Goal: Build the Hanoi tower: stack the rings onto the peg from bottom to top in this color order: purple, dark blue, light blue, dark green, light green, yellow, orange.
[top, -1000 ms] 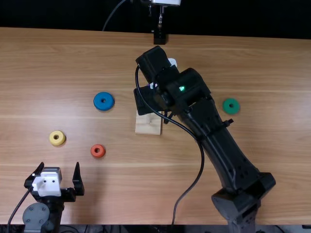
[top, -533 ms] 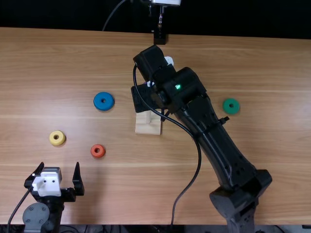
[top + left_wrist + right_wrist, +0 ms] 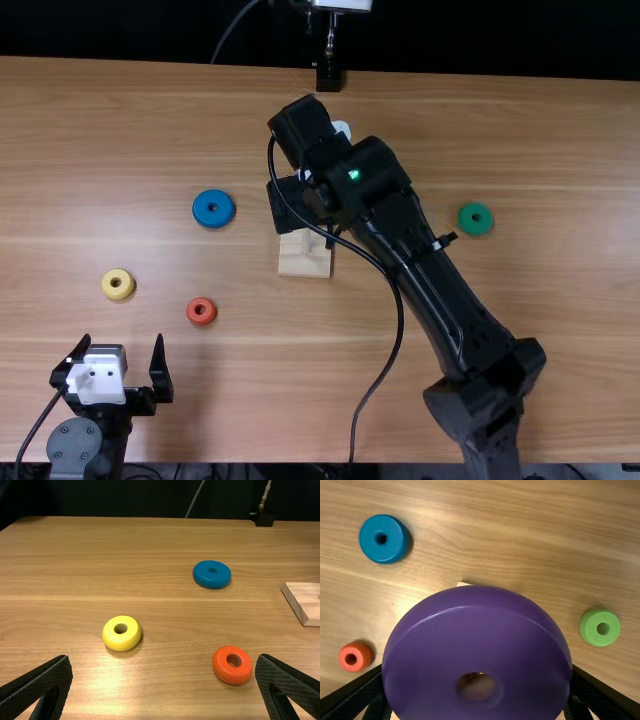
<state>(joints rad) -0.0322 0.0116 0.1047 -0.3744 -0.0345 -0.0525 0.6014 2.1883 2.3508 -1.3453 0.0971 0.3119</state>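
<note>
My right gripper [image 3: 290, 205] hangs over the back part of the pale wooden base [image 3: 303, 264], its peg partly visible. In the right wrist view, the right gripper [image 3: 477, 670] is shut on a large purple ring [image 3: 477, 630], which covers nearly all of the base. The left gripper [image 3: 122, 342] stands open at the near left; in its wrist view, the left gripper [image 3: 164, 657] holds nothing. Lying flat are a blue ring [image 3: 213, 197], yellow ring [image 3: 118, 285], orange-red ring [image 3: 201, 311] and dark green ring [image 3: 476, 218]. The green ring [image 3: 586, 630] lies to the right of the purple one.
The right arm stretches from the near right edge to the middle, with a loose cable hanging beside it. A black stand [image 3: 328, 78] is at the wooden table's [image 3: 150, 130] far edge.
My right arm has shifted a little to the left over the base, and its cable moved along. The left arm and the loose rings have kept their places.
</note>
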